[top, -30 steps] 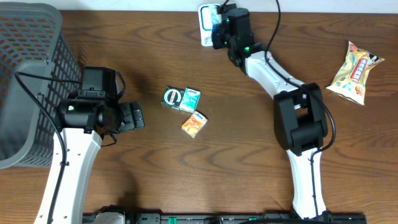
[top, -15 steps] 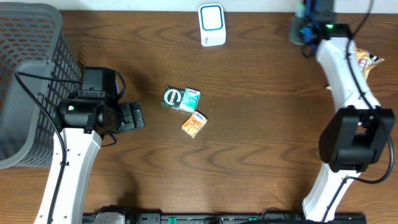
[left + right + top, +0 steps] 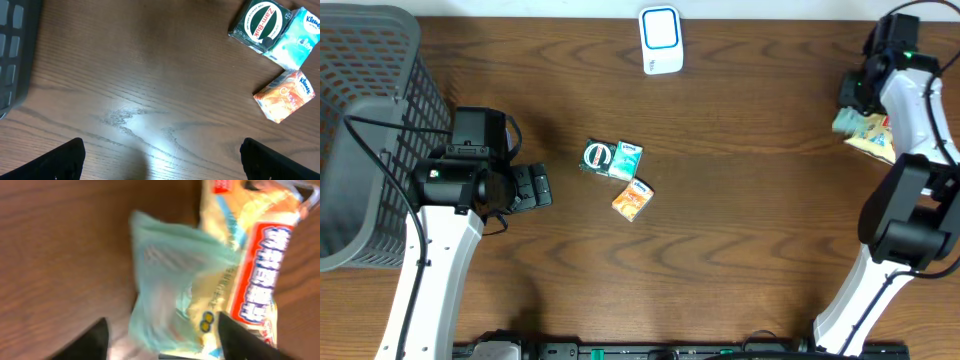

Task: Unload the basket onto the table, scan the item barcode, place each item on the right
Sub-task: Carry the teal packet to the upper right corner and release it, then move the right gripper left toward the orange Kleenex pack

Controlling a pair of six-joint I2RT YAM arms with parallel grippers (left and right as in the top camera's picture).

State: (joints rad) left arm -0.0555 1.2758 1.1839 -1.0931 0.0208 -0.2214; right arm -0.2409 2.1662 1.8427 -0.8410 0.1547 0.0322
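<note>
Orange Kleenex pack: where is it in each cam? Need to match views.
Overhead: orange Kleenex pack sits mid-picture, just below and right of the Zam-Buk box.
Left wrist: at the right edge, mid-height, below the Zam-Buk box.
Right wrist: not in it.
Shared landmark: the Zam-Buk box, seen in overhead and left wrist only.

This looks like a mock shop checkout laid out on a wooden table (image 3: 740,260). A white barcode scanner (image 3: 660,40) stands at the far edge and a grey mesh shopping basket (image 3: 365,110) sits to one side. Small retail goods lie about: Kleenex tissue packs (image 3: 632,199), a Zam-Buk box (image 3: 597,157) and a snack bag (image 3: 873,143).
</note>
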